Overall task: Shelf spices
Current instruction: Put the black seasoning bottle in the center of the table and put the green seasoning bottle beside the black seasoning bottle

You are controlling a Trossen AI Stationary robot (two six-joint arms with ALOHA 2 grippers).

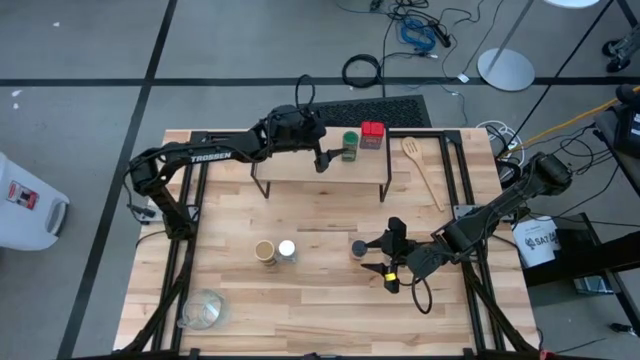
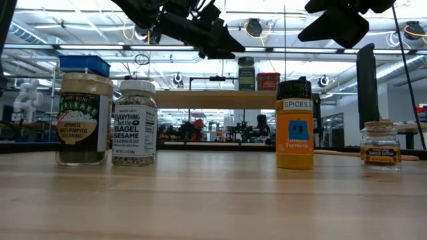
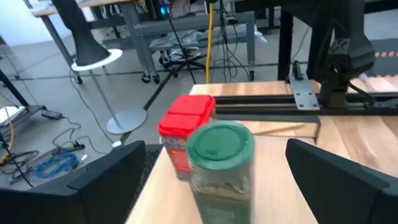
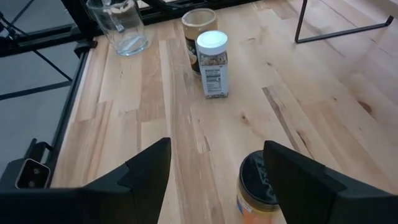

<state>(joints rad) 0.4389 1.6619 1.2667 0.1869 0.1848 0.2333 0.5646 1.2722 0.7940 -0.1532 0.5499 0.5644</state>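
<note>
Grey floor (image 1: 80,50) with dark seams, loose cables (image 1: 420,30) and a round lamp base (image 1: 505,68).

four jars (image 2: 295,125) on table | shelf (image 2: 213,99): two containers, seemingly

Six spice containers: two on the shelf (image 1: 320,170), a green-lid jar (image 1: 350,145) and a red tin (image 1: 373,134); four on the desk (image 1: 300,290): tan-lid (image 1: 265,252), white-lid (image 1: 287,250), black-lid (image 1: 358,247), small yellow (image 1: 390,281). One wooden spoon (image 1: 422,170). One glass bowl (image 1: 203,311).

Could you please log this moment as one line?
left gripper: open by green-lid jar on shelf | right gripper: partly open over black-lid jar
</note>
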